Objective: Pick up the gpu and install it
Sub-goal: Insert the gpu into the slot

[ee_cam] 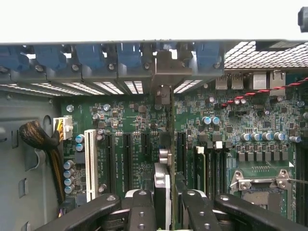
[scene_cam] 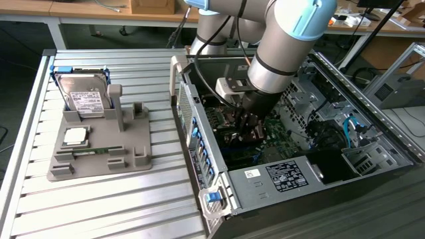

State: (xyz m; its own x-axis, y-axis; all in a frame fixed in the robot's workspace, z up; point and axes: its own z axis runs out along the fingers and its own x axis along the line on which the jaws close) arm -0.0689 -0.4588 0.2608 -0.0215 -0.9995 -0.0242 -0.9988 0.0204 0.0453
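Observation:
In the wrist view the gpu (ee_cam: pixel 162 179) is seen edge-on as a thin dark card. It stands upright over the green motherboard (ee_cam: pixel 134 120), between two black expansion slots. Its silver bracket end (ee_cam: pixel 163 72) reaches the case's rear slot wall. My gripper (ee_cam: pixel 166 202) is shut on the card, with one black finger (ee_cam: pixel 142 209) on each side of it. I cannot tell whether the card's edge sits in a slot. In the exterior view my gripper (scene_cam: pixel 249 127) is down inside the open computer case (scene_cam: pixel 279 177), low over the board.
A white slot (ee_cam: pixel 90 159), a sleeved cable bundle (ee_cam: pixel 41 139) and the CPU socket (ee_cam: pixel 260 183) flank the card. On the slatted table a grey fixture (scene_cam: pixel 129 159) holds a silver hard drive (scene_cam: pixel 86 99), a square chip (scene_cam: pixel 75 135) and a green memory stick (scene_cam: pixel 99 149).

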